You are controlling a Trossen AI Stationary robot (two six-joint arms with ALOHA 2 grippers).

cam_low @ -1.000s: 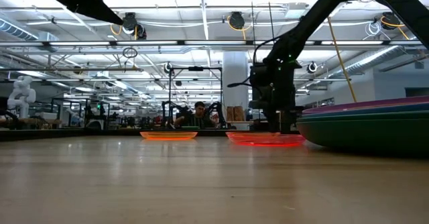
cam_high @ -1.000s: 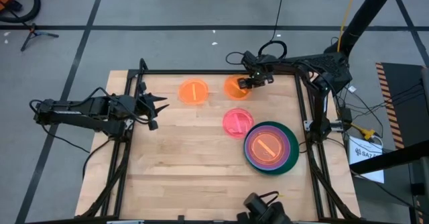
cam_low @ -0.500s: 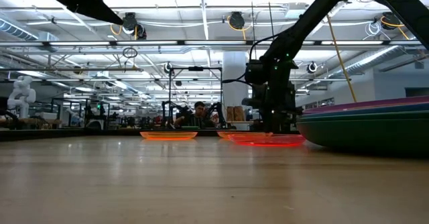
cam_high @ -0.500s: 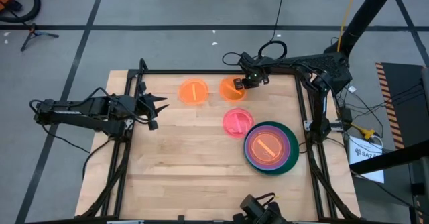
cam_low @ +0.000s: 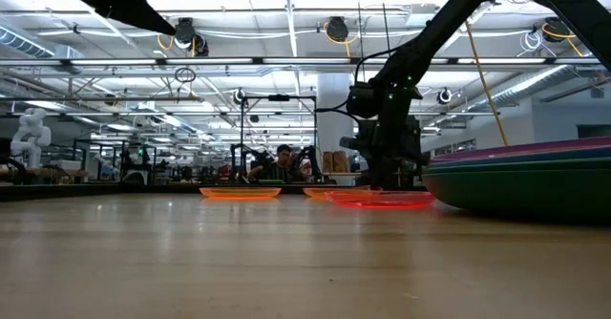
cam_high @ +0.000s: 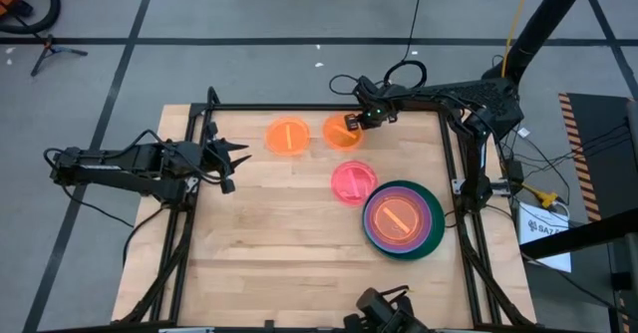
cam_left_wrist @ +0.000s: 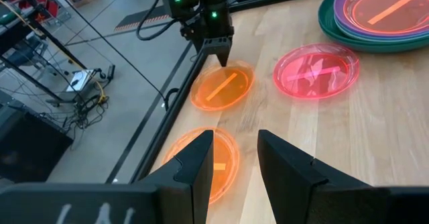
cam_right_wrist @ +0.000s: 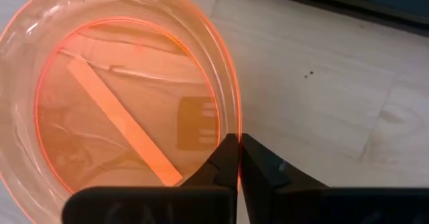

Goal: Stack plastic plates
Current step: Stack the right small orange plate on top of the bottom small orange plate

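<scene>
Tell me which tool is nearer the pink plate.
Right. The right tool is shut on the rim of an orange plate just beyond the pink plate, toward the far edge. The left tool hangs over the table's left side, farther off.

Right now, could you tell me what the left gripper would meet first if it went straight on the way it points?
Probably the nearer orange plate, which lies just ahead of the open left gripper. Beyond it lies the second orange plate, held at its rim by the right gripper. Depth is hard to judge.
</scene>
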